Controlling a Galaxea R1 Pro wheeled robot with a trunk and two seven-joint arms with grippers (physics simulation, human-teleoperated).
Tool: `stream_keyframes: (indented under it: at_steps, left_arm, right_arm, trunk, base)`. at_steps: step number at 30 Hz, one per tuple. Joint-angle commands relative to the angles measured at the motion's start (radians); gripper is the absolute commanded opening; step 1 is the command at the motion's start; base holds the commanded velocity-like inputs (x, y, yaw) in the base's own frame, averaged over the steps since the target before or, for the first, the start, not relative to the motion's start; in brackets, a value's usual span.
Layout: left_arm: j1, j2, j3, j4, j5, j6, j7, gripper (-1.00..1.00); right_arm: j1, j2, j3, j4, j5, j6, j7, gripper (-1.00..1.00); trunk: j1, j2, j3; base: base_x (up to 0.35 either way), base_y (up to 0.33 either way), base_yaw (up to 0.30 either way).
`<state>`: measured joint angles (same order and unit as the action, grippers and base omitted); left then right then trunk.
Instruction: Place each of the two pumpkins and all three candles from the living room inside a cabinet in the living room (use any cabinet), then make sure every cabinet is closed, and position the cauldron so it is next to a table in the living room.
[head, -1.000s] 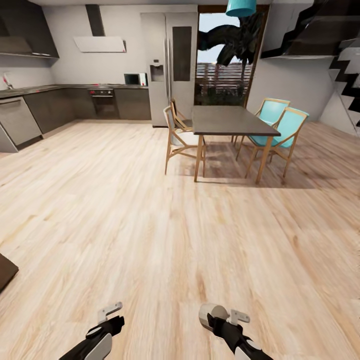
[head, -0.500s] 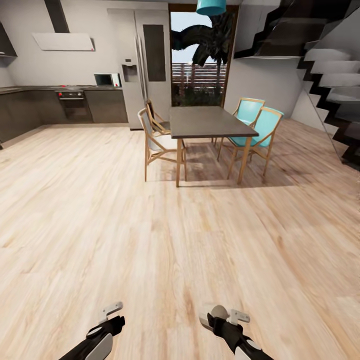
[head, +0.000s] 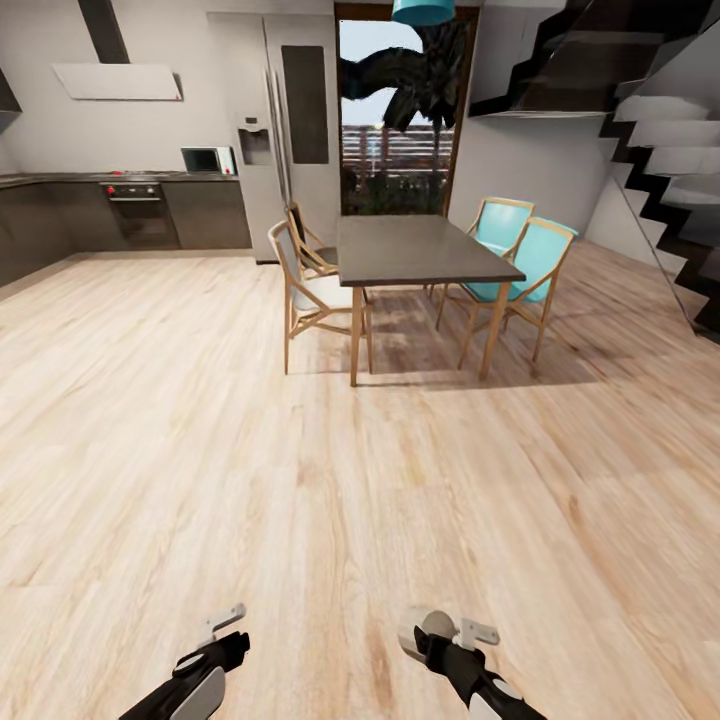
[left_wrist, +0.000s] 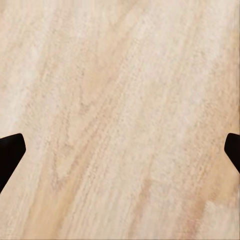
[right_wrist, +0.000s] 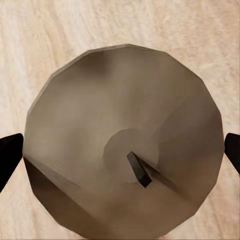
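— what's in hand?
— my right gripper (head: 432, 634) grips a stubby tan-beige cylinder candle (right_wrist: 125, 145), low and near; left gripper (head: 222, 626) spread, seemingly empty.
— next?
— carrying step: find the cabinet, away from this far dark-topped dining table (head: 420, 248).

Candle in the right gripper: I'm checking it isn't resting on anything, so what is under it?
Around the candle between the right gripper fingers, the wood floor shows on all sides. The floor directly beneath is covered by the candle itself.
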<state>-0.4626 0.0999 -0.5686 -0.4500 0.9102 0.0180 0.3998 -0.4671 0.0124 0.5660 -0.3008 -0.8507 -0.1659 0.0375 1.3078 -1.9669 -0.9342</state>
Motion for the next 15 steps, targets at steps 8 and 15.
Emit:
stream_keyframes:
  at_steps: [8,15]
  left_arm:
    - [-0.001,0.002,-0.008,-0.003,0.006,0.002,0.008,1.0]
    - [-0.001,0.002,-0.008,-0.003,0.005,0.002,0.008,1.0]
  right_arm:
    - [-0.001,0.0,0.006,0.002,-0.01,-0.006,0.004,-1.0]
    - [-0.001,0.0,0.006,0.002,-0.01,-0.006,0.004,-1.0]
  trunk:
    - [0.0,0.0,-0.001]
    - [0.0,0.0,-0.001]
  base:
    - [0.323,0.0,0.0]
    - [0.321,0.0,0.0]
